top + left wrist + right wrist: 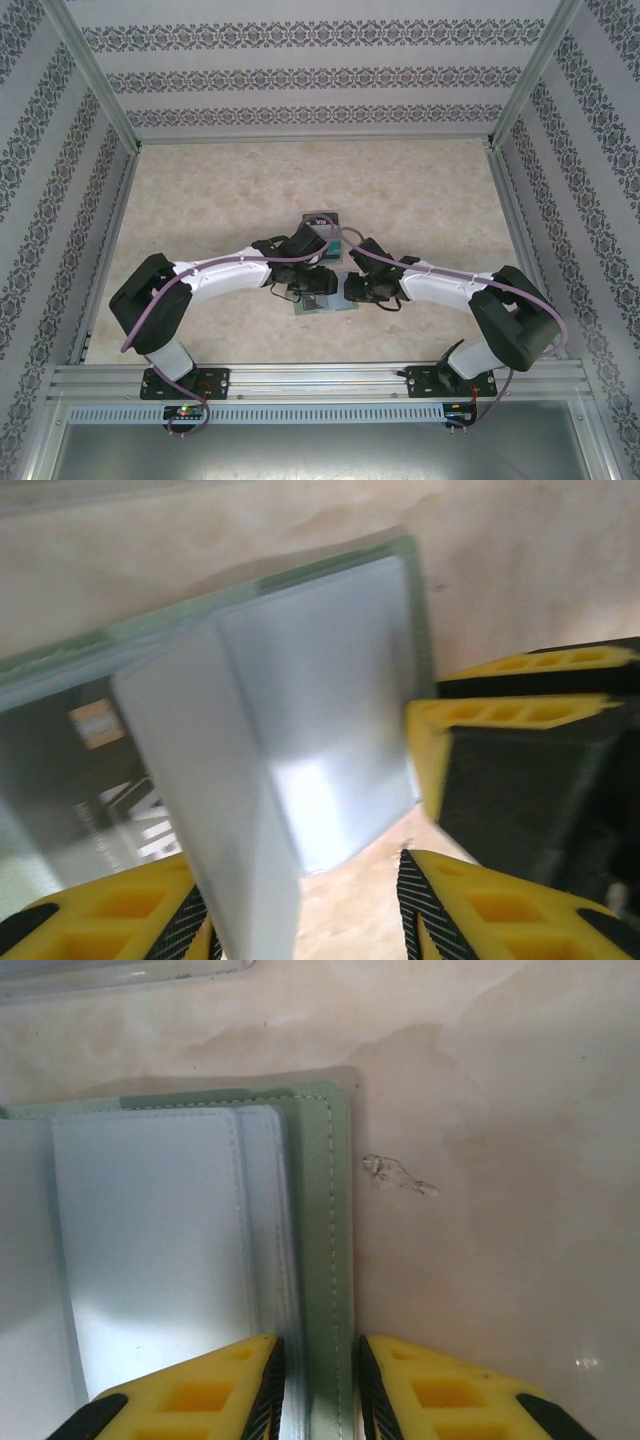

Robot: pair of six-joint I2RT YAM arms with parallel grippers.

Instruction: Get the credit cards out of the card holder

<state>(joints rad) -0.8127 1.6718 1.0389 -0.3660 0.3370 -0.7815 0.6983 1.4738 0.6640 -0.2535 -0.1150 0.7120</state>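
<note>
Closer, dark card [75,780] in holder [330,680]

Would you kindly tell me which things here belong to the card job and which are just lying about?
For the job:
- card holder, its edge between the right gripper's open fingers
- dark card inside it
- loose cards beyond it
- left gripper, around a raised sleeve

Lying about:
- a small pale fleck on the table
</note>
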